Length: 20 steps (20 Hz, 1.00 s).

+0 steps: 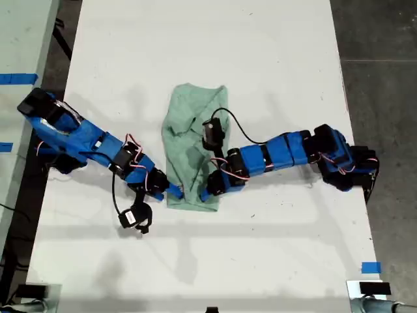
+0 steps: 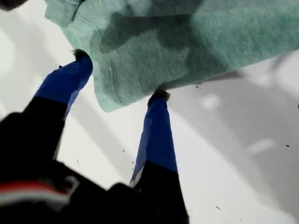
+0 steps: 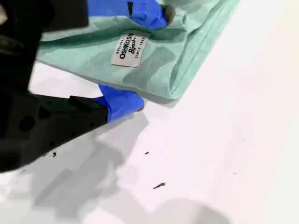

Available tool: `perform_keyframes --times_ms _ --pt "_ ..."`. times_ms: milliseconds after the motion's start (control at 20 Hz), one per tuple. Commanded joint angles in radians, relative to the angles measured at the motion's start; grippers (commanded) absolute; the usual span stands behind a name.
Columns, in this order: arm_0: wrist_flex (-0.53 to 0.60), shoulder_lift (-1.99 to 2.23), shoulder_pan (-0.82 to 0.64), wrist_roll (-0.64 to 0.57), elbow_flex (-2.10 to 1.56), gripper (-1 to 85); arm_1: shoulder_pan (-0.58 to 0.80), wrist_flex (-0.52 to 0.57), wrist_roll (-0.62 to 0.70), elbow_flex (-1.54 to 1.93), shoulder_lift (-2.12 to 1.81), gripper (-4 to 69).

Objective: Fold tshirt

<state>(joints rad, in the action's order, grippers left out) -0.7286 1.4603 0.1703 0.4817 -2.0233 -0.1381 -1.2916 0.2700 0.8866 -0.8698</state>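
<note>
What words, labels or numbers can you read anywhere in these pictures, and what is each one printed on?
"ORIGINAL OSHKOSH B'gosh": on the white label sewn near the hem of the pale mint-green cloth t-shirt, seen in the second wrist view.
A smaller line under it on the same label looks like "SINCE 189", with the last digit too blurred to read.
No readable text in the exterior view or the first wrist view.

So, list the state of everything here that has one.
tshirt: folded into a narrow strip, rumpled, lying on the table.
hem label: exposed, printed side showing.
my first gripper: open, fingertips at a corner of the tshirt.
my second gripper: open, jaws astride the tshirt edge beside the hem label.
</note>
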Motion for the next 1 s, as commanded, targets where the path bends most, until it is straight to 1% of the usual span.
perform_keyframes --times_ms 0,150,300,400,450,500,550,600,700,800,900,950 --pt "-0.101 -0.017 -0.052 -0.091 0.081 25.0 0.005 0.029 0.005 -0.071 -0.008 28.1" --pt "-0.192 -0.103 -0.067 -0.163 0.170 25.4 0.003 0.031 0.003 -0.071 -0.011 28.2" --pt "-0.291 -0.229 -0.063 -0.230 0.357 25.1 0.000 0.032 0.002 -0.071 -0.011 28.2" --pt "-0.327 -0.330 -0.051 -0.242 0.505 25.2 0.000 0.032 0.005 -0.071 -0.009 28.5" --pt "-0.353 -0.385 -0.051 -0.245 0.574 23.9 0.002 0.032 0.005 -0.067 -0.008 28.2" --pt "-0.391 -0.430 -0.051 -0.238 0.632 22.8 0.003 0.029 0.008 -0.067 -0.002 23.7" --pt "-0.414 -0.448 -0.051 -0.236 0.664 20.0 0.006 0.029 0.009 -0.066 0.012 14.7" --pt "-0.407 -0.448 -0.051 -0.239 0.664 16.7 0.009 0.029 0.009 -0.066 0.031 3.7" --pt "-0.403 -0.448 -0.055 -0.249 0.667 13.0 0.011 0.041 0.021 -0.075 0.061 -0.8" --pt "-0.399 -0.446 -0.058 -0.258 0.673 9.5 0.009 0.060 0.023 -0.075 0.069 -1.2" --pt "-0.402 -0.440 -0.057 -0.252 0.681 1.6 0.002 0.066 0.028 -0.075 0.060 -1.2" --pt "-0.410 -0.430 -0.052 -0.235 0.684 0.1 -0.006 0.067 0.031 -0.077 0.046 -1.2"
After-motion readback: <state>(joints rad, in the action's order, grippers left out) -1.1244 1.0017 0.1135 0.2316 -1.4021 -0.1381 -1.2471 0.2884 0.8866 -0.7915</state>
